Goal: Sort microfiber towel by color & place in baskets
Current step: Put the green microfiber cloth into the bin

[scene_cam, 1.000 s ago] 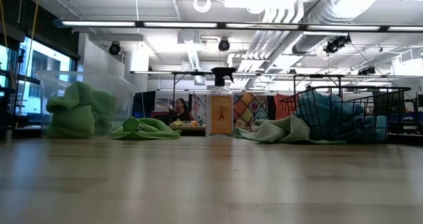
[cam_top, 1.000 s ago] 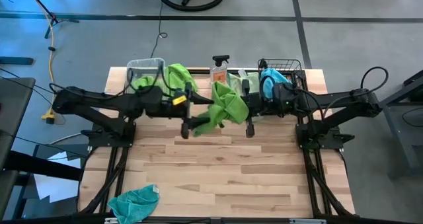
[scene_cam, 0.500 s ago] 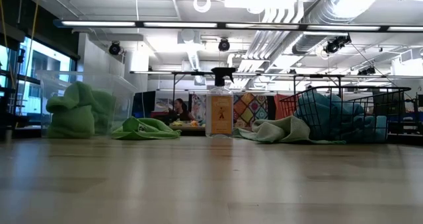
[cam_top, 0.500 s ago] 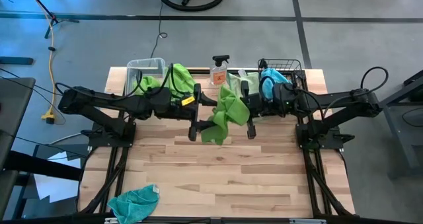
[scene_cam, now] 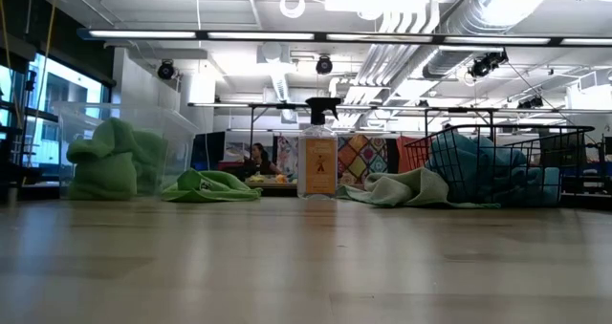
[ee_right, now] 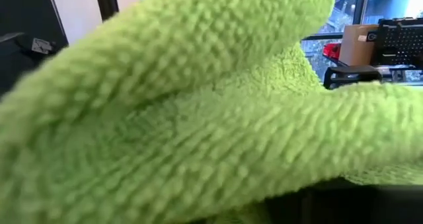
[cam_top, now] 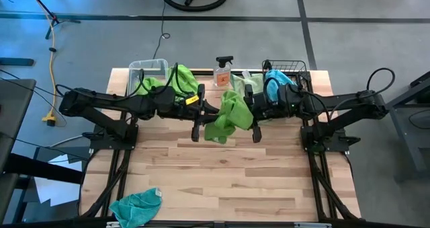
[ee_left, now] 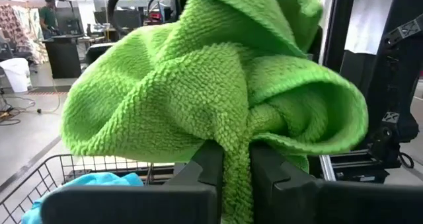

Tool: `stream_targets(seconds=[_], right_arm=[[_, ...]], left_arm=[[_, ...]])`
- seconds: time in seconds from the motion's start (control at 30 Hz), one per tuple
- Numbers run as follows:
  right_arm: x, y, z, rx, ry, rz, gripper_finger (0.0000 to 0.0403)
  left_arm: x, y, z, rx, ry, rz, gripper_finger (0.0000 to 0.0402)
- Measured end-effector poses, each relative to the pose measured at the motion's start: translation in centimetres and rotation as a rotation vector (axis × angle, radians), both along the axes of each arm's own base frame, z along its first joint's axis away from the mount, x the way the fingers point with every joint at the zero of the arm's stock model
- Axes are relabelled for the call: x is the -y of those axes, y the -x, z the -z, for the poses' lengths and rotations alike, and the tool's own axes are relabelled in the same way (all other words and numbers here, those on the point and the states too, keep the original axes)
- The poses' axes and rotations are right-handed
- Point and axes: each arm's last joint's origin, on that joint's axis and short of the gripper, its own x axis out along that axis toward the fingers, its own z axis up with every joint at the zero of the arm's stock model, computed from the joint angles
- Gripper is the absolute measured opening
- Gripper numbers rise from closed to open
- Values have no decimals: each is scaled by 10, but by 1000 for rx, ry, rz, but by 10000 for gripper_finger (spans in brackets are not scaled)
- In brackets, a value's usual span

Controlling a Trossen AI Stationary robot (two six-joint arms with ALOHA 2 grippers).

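- Since a second ago, our left claw (ee_left: 230, 168) has gone from wide open to clamped on the lime green towel (cam_top: 229, 115), which now hangs bunched between our two arms above the counter (cam_top: 222, 181), toward its far edge.
- From the left wrist view we see both dark fingers (ee_left: 206, 163) pressed together with a fold of that green cloth pinched between them.
- Our right claw (cam_top: 254, 124) sits just beside the same towel on its other side; the cloth fills the right wrist view, so we cannot tell whether those fingers grip it or stand apart.
- Near the far left corner stands the clear tub (cam_top: 144, 69), with green towels (cam_top: 180, 78) heaped in it.
- Near the far right corner stands the black wire basket (cam_top: 299, 70), holding sky blue towels (cam_top: 274, 80).
- Between the two containers, along the far edge, stands a spray bottle (cam_top: 223, 70) with a black trigger.
- In the low view, a green cloth (scene_cam: 209, 184) lies on the counter beside the tub and a paler green one (scene_cam: 406, 187) lies against the wire basket.
- One teal-blue towel (cam_top: 136, 206) lies crumpled by the near left corner, well apart from everything else.
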Motion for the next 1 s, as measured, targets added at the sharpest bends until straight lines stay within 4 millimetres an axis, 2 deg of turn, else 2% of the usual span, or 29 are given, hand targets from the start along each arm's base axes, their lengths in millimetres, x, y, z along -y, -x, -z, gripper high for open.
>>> stream_targets(seconds=[0.23, 0.43, 0.77, 0.9, 1.0], right_arm=[[1, 2, -1, -3, 1, 7, 176], [5, 21, -5, -55, 36, 91, 195], [11, 64, -24, -37, 64, 171, 196], [13, 79, -28, -42, 85, 197, 196], [15, 85, -30, -36, 86, 239, 196]], left_arm=[[-5, 3, -2, -2, -5, -8, 7], [-14, 23, -11, -41, -18, -74, 3], [-26, 85, -35, -93, -53, -234, 1], [-25, 112, -41, -110, -12, -264, 1], [-19, 129, -39, -114, 30, -274, 1]])
